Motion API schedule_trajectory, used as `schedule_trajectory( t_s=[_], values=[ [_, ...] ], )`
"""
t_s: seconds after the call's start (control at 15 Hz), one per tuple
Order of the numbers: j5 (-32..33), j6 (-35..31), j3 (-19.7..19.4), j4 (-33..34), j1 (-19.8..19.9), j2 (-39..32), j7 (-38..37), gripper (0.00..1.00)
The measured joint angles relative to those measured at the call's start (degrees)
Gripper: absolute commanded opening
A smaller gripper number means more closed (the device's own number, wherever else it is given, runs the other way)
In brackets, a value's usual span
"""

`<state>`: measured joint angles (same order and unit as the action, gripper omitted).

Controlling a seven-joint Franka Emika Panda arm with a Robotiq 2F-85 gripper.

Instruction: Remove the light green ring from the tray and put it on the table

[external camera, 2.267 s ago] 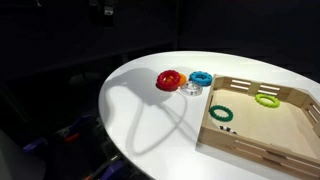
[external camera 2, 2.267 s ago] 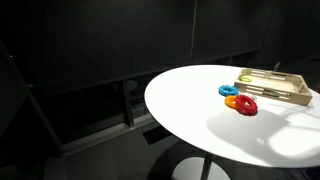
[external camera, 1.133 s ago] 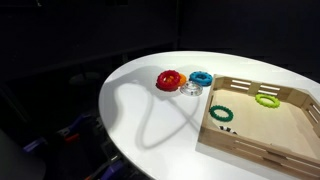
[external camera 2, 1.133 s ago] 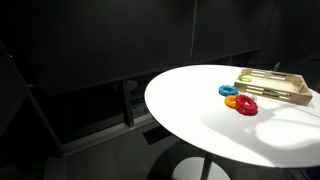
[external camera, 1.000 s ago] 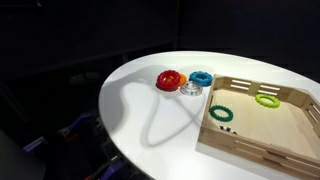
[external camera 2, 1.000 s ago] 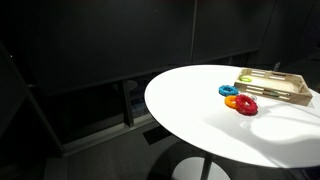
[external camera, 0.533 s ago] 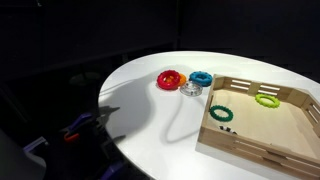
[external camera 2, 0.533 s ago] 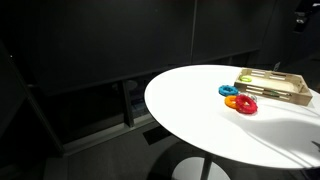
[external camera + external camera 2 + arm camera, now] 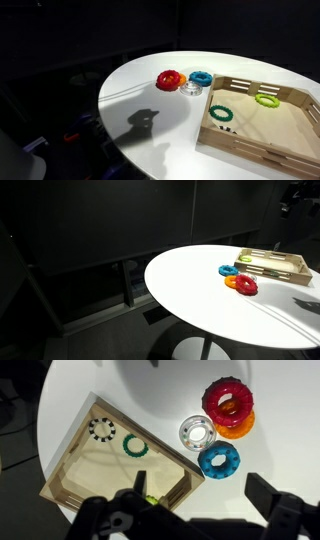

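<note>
The light green ring [image 9: 267, 100] lies in the wooden tray [image 9: 240, 150] near its far wall; it also shows in an exterior view [image 9: 246, 257]. In the wrist view only a sliver of it [image 9: 151, 500] peeks out beside a finger. My gripper [image 9: 203, 495] is open and empty, high above the tray's corner and the white table [image 9: 130, 95]. In an exterior view the gripper [image 9: 295, 195] hangs dark at the top right, above the tray [image 9: 275, 272]. Only its shadow [image 9: 145, 122] falls on the table.
A dark green ring [image 9: 135, 447] and a black dotted ring [image 9: 101, 429] lie in the tray [image 9: 120, 417]. Beside the tray on the table stand a blue ring [image 9: 219, 459], a clear ring [image 9: 197, 431] and a red ring [image 9: 228, 402] on an orange one [image 9: 240, 426].
The arm's shadow has swept across the table and now shows a gripper shape near the edge. The gripper has come into view at the top right. The rings have not moved.
</note>
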<state>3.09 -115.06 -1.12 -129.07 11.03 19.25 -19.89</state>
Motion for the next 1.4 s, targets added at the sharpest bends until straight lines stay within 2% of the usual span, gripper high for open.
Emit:
schedule_trajectory(
  t_s=[0.53, 1.4],
  values=[
    [4.3, -3.2, -3.4, 3.2, 1.2, -10.2, -3.5, 1.00],
    [3.5, -3.2, -4.7, 5.5, 1.0, -11.4, -3.9, 1.00]
  ],
)
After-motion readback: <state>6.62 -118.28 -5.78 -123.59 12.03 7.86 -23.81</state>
